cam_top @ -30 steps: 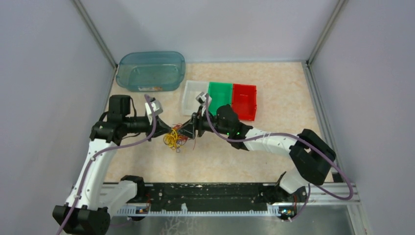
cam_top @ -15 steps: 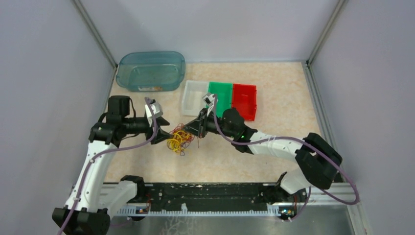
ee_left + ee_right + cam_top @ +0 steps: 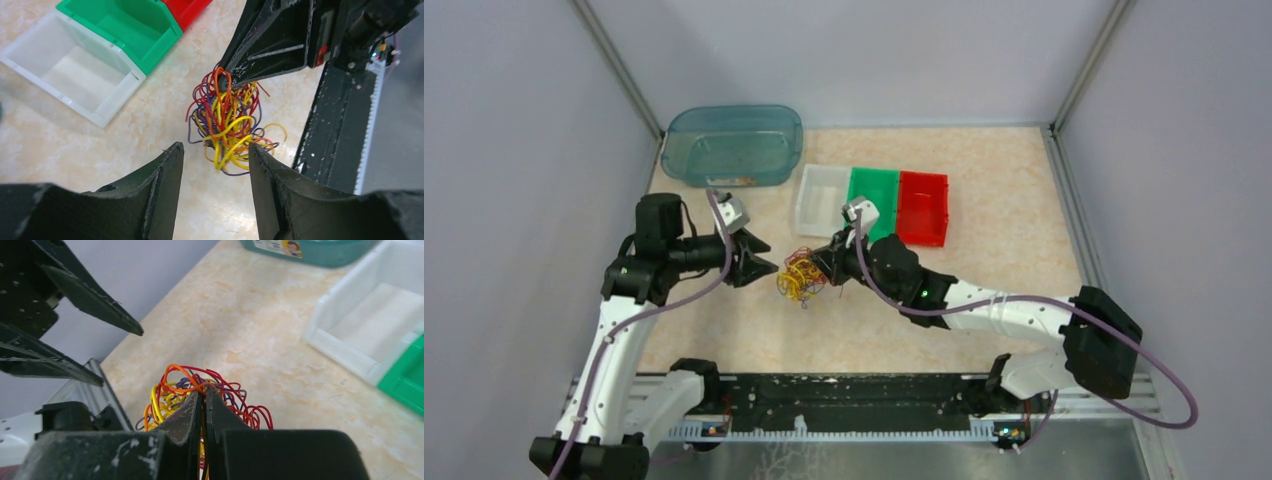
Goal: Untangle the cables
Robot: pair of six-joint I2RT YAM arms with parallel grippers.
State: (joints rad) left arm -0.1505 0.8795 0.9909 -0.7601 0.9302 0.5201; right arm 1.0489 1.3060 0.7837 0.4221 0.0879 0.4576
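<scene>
The cables [image 3: 801, 276] are a small messy ball of very thin wires: yellow, red, orange and purple. They curl and loop over each other. The ball is mostly round, so it has no clear long side and does not point one way. Loops go every way, and a few loose ends stick out at the edges.

The ball sits between the two arms, over the pale table [image 3: 984, 170] and just in front of the white bin [image 3: 819, 198]. It does not touch the table.

The right gripper [image 3: 202, 395] is pinched tight on wires at the top of the ball. The left gripper [image 3: 215, 150] has its fingers spread wide, just beside the ball and not touching it.
</scene>
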